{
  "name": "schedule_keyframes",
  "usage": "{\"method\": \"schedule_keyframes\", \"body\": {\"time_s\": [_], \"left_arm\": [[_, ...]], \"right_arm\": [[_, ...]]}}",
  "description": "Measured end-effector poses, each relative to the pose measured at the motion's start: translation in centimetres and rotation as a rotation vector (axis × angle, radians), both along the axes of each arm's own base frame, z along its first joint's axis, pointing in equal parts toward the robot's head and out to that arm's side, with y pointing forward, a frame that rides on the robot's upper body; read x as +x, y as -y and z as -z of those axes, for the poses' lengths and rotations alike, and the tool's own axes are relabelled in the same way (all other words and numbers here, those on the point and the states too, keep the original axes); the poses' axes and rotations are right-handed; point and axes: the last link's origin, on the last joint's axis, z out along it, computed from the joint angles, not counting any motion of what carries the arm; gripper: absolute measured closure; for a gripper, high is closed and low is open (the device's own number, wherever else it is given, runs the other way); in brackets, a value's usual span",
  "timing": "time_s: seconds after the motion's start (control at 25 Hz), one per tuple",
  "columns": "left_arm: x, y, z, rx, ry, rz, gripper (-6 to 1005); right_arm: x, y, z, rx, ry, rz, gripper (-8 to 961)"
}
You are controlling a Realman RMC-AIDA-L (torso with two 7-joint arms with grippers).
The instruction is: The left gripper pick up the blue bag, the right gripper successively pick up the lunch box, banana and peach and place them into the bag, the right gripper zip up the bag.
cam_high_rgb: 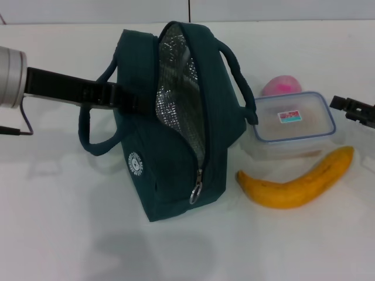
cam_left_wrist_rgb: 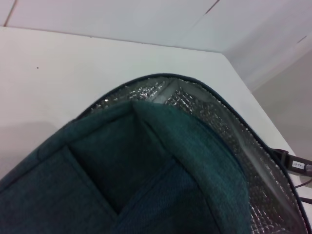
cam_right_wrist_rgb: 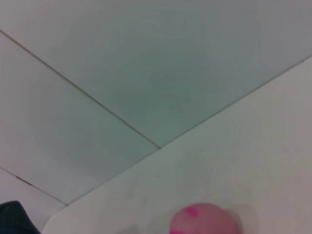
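Head view: banana (cam_high_rgb: 297,181) lengthwise left-right, ends curling up, beside upright unzipped blue bag (cam_high_rgb: 176,117); grippers' finger state untellable.

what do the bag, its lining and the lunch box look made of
The bag: woven fabric, matte dark teal; weave shows in the left wrist view. Its lining: probably foil-faced, silvery with a crinkled, glinting grid. The lunch box: seemingly clear plastic, glossy, with a blue-rimmed see-through lid.
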Motion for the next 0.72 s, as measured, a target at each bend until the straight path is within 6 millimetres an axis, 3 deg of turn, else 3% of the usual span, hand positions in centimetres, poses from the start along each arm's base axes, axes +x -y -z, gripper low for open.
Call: {"method": "schedule_keyframes", "body": {"time_s": [0.36, 0.72], "left_arm": [[0.5, -0.8, 0.3, -0.011, 0.002, 0.015, 967], [0.4, -1.3, 0.0, 0.005, -0.009, 0.024, 967]], "right_arm": [[-1.1, 0.2, 2.2, -0.031, -0.037, 0.006, 72], [-1.9, -0.1, 2.3, -0.038, -0.074, -0.001, 73]]}}
